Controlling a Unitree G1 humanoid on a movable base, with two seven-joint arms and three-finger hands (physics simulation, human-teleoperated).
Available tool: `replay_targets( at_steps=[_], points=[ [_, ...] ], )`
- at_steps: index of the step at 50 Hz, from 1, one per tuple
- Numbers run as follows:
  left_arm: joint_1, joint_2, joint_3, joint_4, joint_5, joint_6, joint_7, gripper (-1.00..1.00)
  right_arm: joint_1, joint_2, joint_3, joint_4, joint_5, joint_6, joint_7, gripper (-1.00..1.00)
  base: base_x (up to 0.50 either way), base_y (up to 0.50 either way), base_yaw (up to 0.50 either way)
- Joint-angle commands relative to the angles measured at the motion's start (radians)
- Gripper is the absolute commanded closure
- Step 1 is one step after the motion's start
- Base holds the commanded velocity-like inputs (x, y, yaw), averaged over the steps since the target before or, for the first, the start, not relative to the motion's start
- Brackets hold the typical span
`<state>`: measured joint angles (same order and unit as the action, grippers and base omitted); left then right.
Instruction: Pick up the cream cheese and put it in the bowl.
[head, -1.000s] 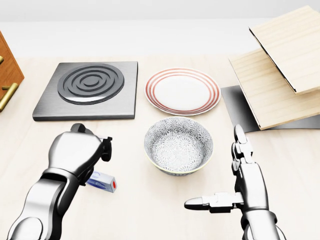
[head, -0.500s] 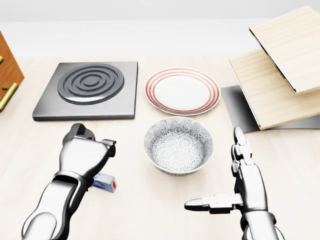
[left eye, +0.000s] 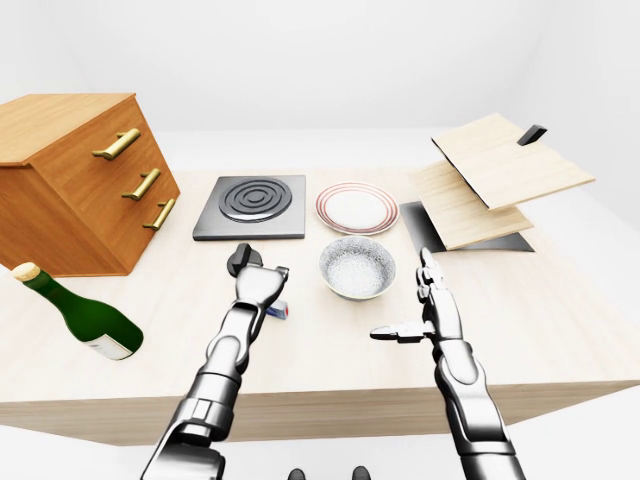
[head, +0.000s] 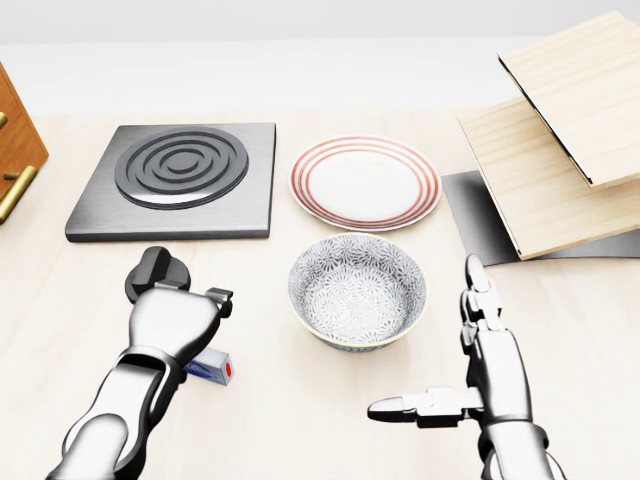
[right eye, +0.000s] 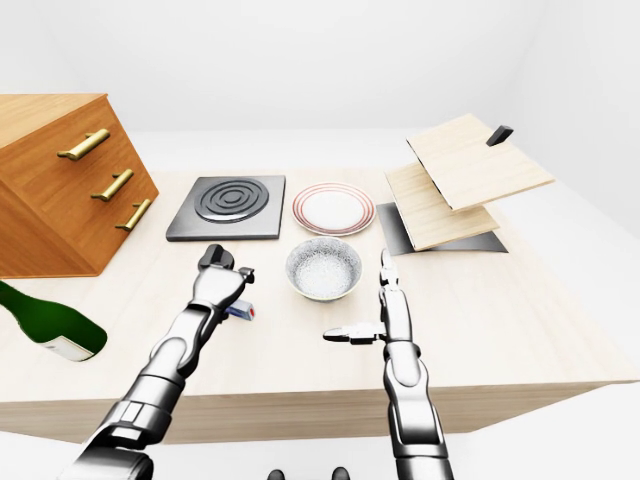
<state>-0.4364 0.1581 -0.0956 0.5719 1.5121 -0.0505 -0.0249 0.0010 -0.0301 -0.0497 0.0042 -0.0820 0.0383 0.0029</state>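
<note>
The cream cheese (head: 215, 367), a small white and blue box with a red end, lies on the wooden table left of the bowl. My left hand (head: 185, 288) hovers right over it with its back to the camera. The palm and wrist hide most of the box, and the fingers curl past its upper side without closing round it. The patterned grey bowl (head: 357, 290) stands empty in the middle of the head view. Lower right of the bowl, my right hand (head: 455, 360) is open, fingers pointing up and thumb out to the left, holding nothing.
A dark stove plate (head: 180, 180) and a red-striped plate (head: 365, 182) lie above the bowl. Wooden boards (head: 560, 150) lean over a dark tray (head: 470, 215) at the right. A wooden drawer cabinet (left eye: 80, 180) and a standing green bottle (left eye: 85, 315) are at the left.
My left hand has shifted slightly right and down over the cream cheese, hiding more of the box. The box, the bowl and my right hand stay where they were.
</note>
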Motion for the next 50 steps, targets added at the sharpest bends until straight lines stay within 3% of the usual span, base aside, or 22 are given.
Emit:
replay_targets(
  at_steps=[1, 14, 18, 20, 25, 28, 35, 38, 39, 41, 47, 50],
  points=[
    [-0.077, 0.001, -0.012, 0.164, -0.032, 0.02, 0.089, -0.21, -0.009, -0.001, 0.0, 0.014, 0.011, -0.017, 0.001, -1.0, 0.0, 0.0, 0.0],
    [-0.1, -0.013, -0.037, 0.247, -0.027, 0.033, 0.121, -0.19, -0.008, -0.002, -0.002, 0.017, 0.017, -0.019, 0.002, -1.0, 0.0, 0.0, 0.0],
    [-0.096, -0.016, -0.04, 0.25, -0.027, 0.032, 0.12, 0.22, -0.008, -0.002, -0.002, 0.016, 0.017, -0.017, 0.003, -1.0, 0.0, 0.0, 0.0],
    [-0.105, -0.016, -0.039, 0.273, -0.029, 0.032, 0.131, 0.26, -0.008, -0.002, -0.001, 0.017, 0.017, -0.019, 0.004, -1.0, 0.0, 0.0, 0.0],
    [-0.136, -0.014, -0.041, 0.349, -0.034, 0.035, 0.167, 0.72, -0.01, -0.002, -0.002, 0.022, 0.017, -0.021, 0.003, -1.0, 0.0, 0.0, 0.0],
    [-0.154, -0.013, -0.043, 0.363, -0.033, 0.05, 0.205, 1.0, -0.006, -0.002, -0.002, 0.018, 0.018, -0.02, 0.005, -1.0, 0.0, 0.0, 0.0],
    [-0.034, -0.007, -0.042, 0.072, -0.017, 0.04, 0.057, 1.0, -0.011, -0.002, -0.001, 0.035, 0.017, -0.032, 0.002, -1.0, 0.0, 0.0, 0.0],
    [-0.029, -0.009, -0.037, 0.062, -0.012, 0.037, 0.051, 1.0, -0.01, -0.002, -0.001, 0.035, 0.017, -0.032, 0.002, -1.0, 0.0, 0.0, 0.0],
    [0.022, -0.003, -0.031, -0.127, -0.012, 0.029, -0.062, 1.0, -0.01, -0.002, -0.001, 0.031, 0.017, -0.03, 0.001, -1.0, 0.0, 0.0, 0.0],
    [0.045, -0.007, -0.013, -0.243, -0.001, 0.018, -0.137, 1.0, -0.005, -0.001, -0.001, 0.02, 0.019, -0.026, 0.003, -1.0, 0.0, 0.0, 0.0],
    [0.077, -0.026, 0.022, -0.481, -0.003, -0.001, -0.28, 1.0, -0.002, 0.0, -0.001, 0.017, 0.021, -0.028, 0.004, -1.0, 0.0, 0.0, 0.0],
    [0.069, -0.03, 0.028, -0.509, 0.013, 0.004, -0.287, 1.0, 0.001, 0.0, -0.002, 0.013, 0.023, -0.028, 0.006, -1.0, 0.0, 0.0, 0.0]
  ],
)
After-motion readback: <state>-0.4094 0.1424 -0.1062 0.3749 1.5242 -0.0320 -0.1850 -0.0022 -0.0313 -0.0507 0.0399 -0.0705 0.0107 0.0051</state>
